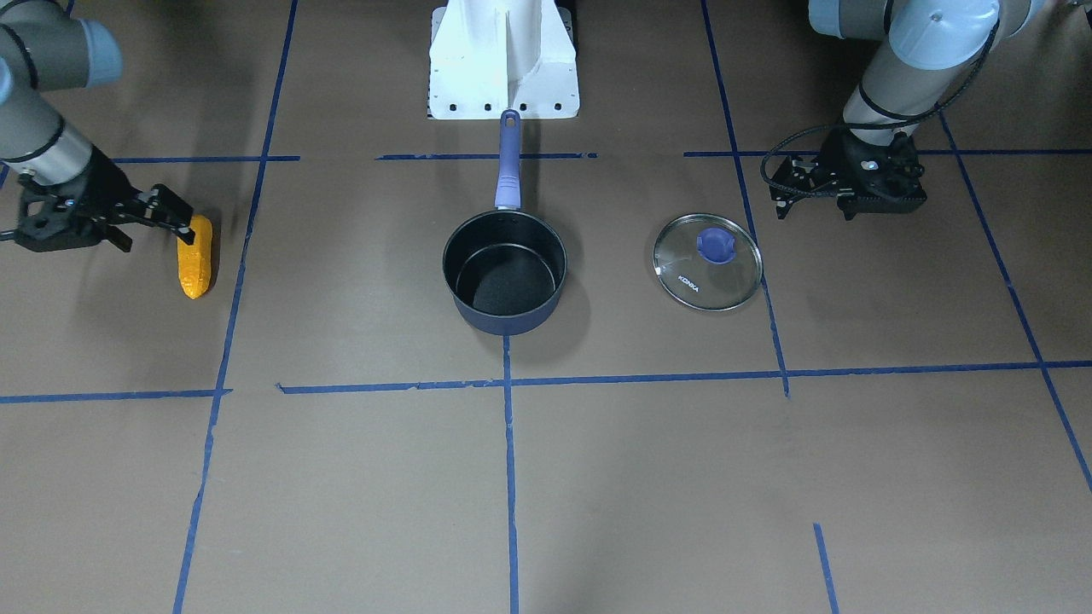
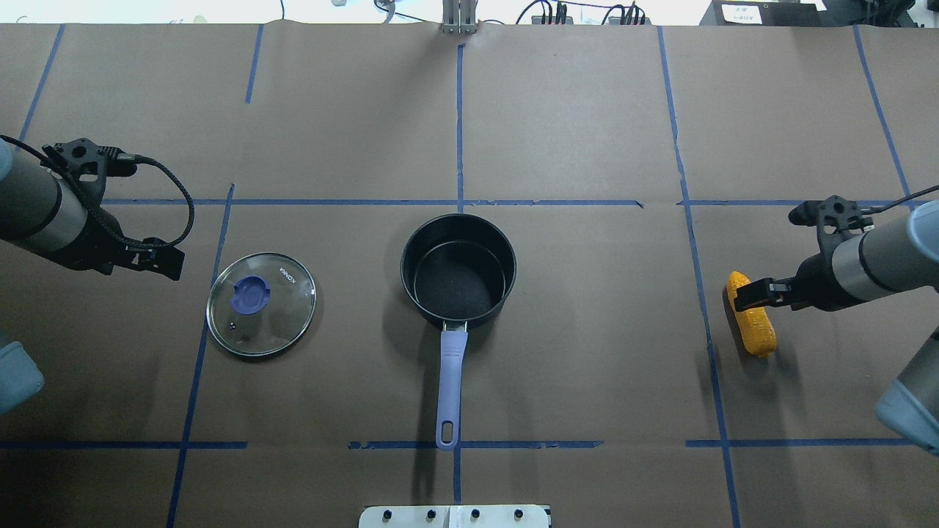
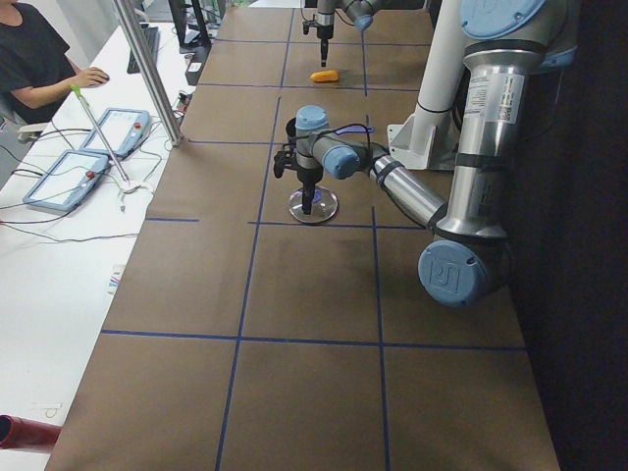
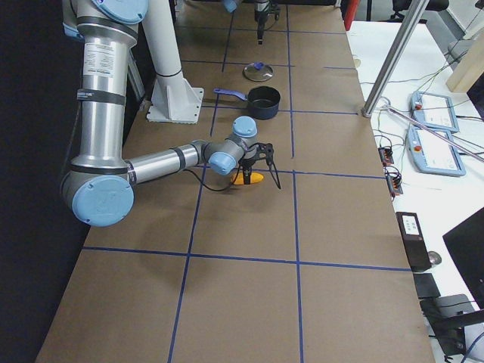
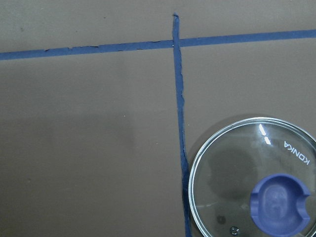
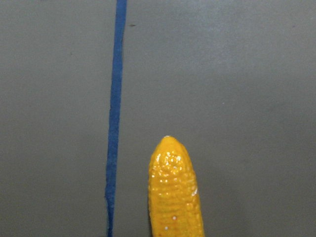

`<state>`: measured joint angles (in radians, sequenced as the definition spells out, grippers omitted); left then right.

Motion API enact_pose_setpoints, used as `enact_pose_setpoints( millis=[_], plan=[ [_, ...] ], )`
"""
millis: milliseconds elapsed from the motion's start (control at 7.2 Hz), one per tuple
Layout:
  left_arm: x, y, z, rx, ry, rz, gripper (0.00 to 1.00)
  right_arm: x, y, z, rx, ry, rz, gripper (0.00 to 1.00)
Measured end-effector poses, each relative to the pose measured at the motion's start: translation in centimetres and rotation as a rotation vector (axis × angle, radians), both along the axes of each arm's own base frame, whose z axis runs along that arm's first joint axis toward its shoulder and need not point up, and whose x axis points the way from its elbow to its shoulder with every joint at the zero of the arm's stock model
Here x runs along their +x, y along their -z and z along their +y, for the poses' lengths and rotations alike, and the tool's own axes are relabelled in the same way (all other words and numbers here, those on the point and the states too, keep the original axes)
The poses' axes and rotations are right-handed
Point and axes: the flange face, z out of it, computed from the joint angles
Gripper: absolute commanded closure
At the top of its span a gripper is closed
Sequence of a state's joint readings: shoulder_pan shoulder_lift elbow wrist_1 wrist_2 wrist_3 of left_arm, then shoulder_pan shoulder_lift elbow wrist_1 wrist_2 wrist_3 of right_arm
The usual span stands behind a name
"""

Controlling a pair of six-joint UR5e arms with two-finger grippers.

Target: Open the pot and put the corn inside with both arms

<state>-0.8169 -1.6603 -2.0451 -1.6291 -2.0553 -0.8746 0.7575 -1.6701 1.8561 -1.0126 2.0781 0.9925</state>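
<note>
Pot [image 2: 458, 271]: sitting open mid-table, black interior showing, handle [image 2: 449, 385] pointing toward the robot base [image 1: 503, 60].
Lid [image 2: 261, 303]: lying flat, knob up, well to the pot's left, apart from it.
Corn [image 2: 750, 323]: lying on the table well to the pot's right.
Right gripper [image 1: 175, 217]: hovering at the corn's far end, fingers seemingly parted, not gripping.
Left gripper [image 2: 158, 260]: hanging just beside the lid; jaws open.

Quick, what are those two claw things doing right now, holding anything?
Left end effector: holding nothing; open.
Right end effector: open, at the orange-yellow bumpy corn cob, not gripping it.
</note>
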Motion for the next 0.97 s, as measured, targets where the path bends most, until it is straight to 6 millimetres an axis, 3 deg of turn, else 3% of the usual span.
enact_pose_setpoints(
  millis=[139, 417, 556, 694, 972],
  plan=[
    [0.0, -0.1, 0.0, -0.001, 0.0, -0.001, 0.0, -1.3, -0.2, 0.6, 0.015, 0.012, 0.017, 0.11],
    [0.0, -0.2, 0.0, -0.003, 0.0, -0.004, 0.0, -2.1, -0.8, 1.1, 0.024, 0.024, 0.036, 0.74],
    [0.0, -0.3, 0.0, -0.003, -0.001, -0.004, 0.0, -2.1, -0.9, 1.2, 0.024, 0.024, 0.04, 0.91],
    [0.0, -0.3, 0.0, -0.003, -0.001, -0.004, 0.0, -2.1, -1.1, 1.2, 0.022, 0.025, 0.045, 1.0],
    [-0.1, -0.1, 0.0, -0.001, 0.0, -0.002, 0.0, -2.2, -1.2, 1.2, 0.017, 0.027, 0.043, 1.0]
  ],
)
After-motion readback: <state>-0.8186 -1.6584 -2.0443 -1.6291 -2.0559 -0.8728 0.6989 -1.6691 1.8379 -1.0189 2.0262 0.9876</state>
